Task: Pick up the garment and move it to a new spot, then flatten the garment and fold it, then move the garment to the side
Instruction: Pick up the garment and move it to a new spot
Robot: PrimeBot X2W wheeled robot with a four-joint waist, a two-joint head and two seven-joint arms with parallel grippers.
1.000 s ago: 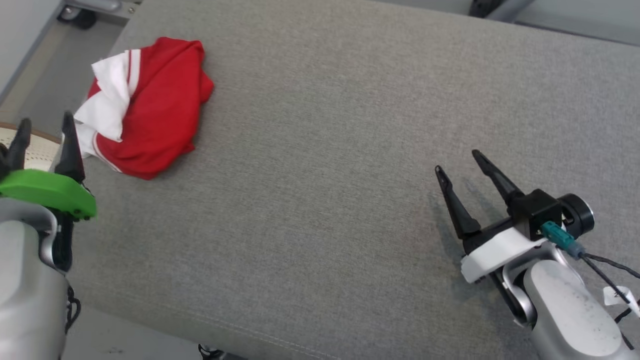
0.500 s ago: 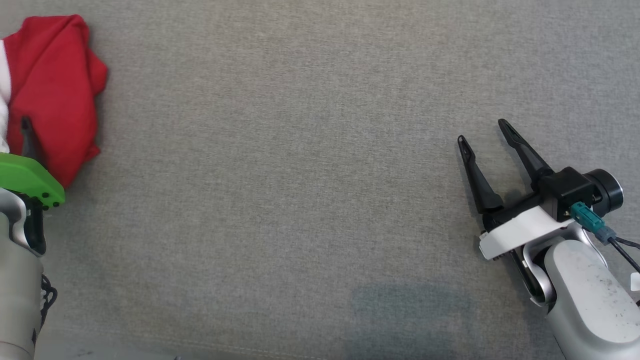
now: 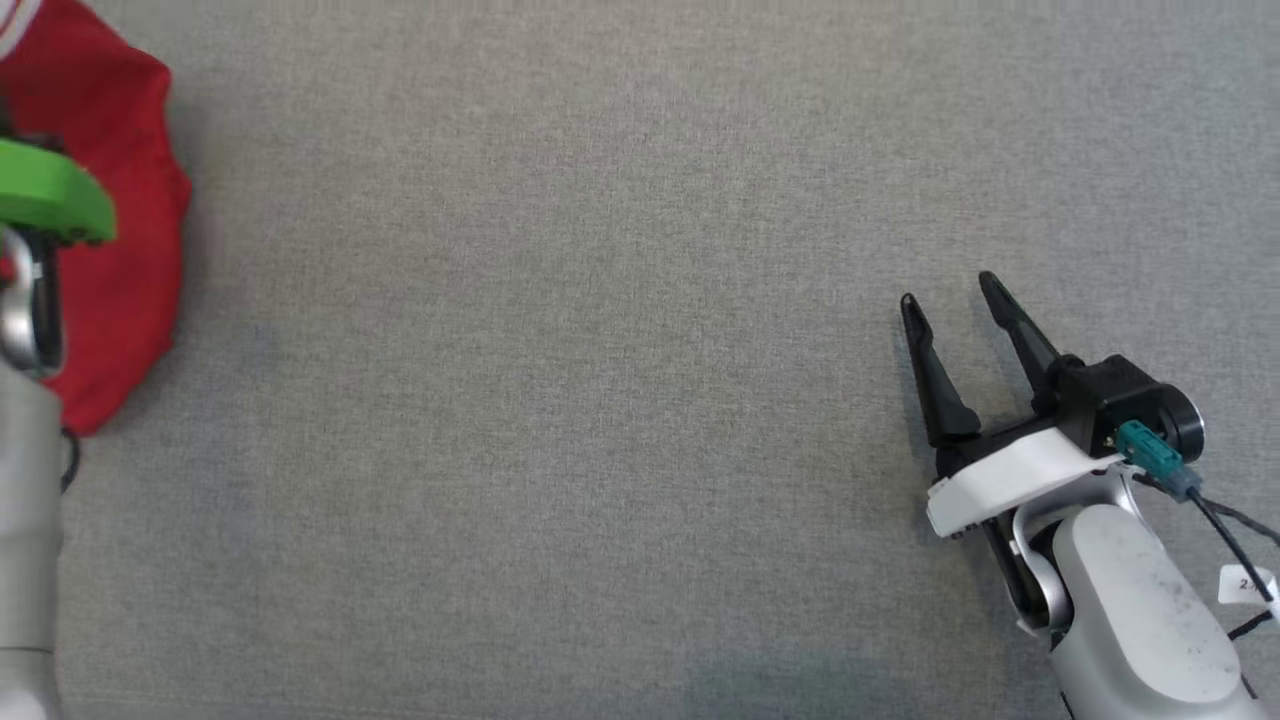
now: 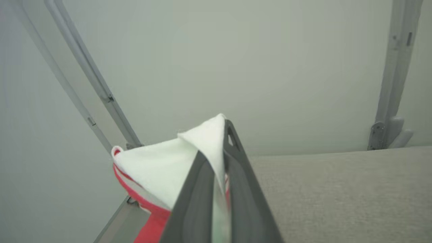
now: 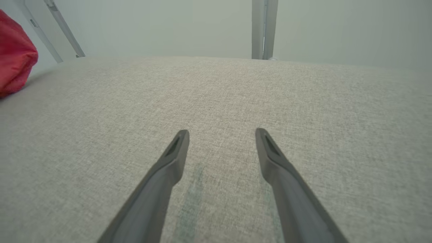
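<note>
The red and white garment (image 3: 120,300) lies bunched at the left edge of the grey padded surface (image 3: 600,400) in the head view. There my left arm's green wrist piece (image 3: 50,195) sits over it and hides the fingers. In the left wrist view my left gripper (image 4: 217,141) is shut on a white fold of the garment (image 4: 162,162), with red cloth hanging below. My right gripper (image 3: 948,290) is open at the right, low over bare fabric, nothing between its fingers (image 5: 168,168). The right wrist view catches the garment (image 5: 15,57) far to the left.
Pale walls and grey metal frame posts (image 4: 388,84) stand beyond the far edge of the surface. A faint darker streak (image 5: 192,199) marks the fabric under the right gripper. Bare grey fabric spans the stretch between the two arms.
The head camera has shifted, putting the garment at the left edge. My left gripper, open beside the garment a second ago, is now shut on its white part. The right gripper stays open.
</note>
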